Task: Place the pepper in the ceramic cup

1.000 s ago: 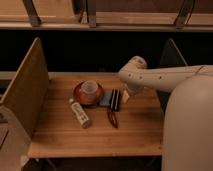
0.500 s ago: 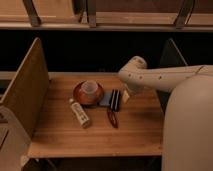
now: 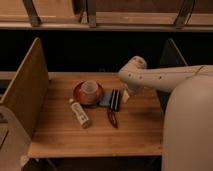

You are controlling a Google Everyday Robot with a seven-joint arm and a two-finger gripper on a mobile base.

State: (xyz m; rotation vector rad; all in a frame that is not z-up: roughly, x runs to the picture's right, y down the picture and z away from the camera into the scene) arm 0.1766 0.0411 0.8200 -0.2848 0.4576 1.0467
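Note:
The pepper [image 3: 112, 118], slim and dark red, lies on the wooden table [image 3: 135, 130] near its middle, pointing toward the front edge. Behind it to the left, the pale ceramic cup [image 3: 90, 88] stands upright on a reddish-brown saucer [image 3: 80, 96]. My white arm reaches in from the right and bends down to the gripper [image 3: 125, 95]. The gripper hangs open and empty just right of a black-striped flat object [image 3: 115, 99], behind and right of the pepper.
A cream oblong bottle [image 3: 80, 113] lies left of the pepper, in front of the saucer. Wooden side panels [image 3: 27, 87] wall the table on the left and right. A dark gap and a shelf rail run behind it.

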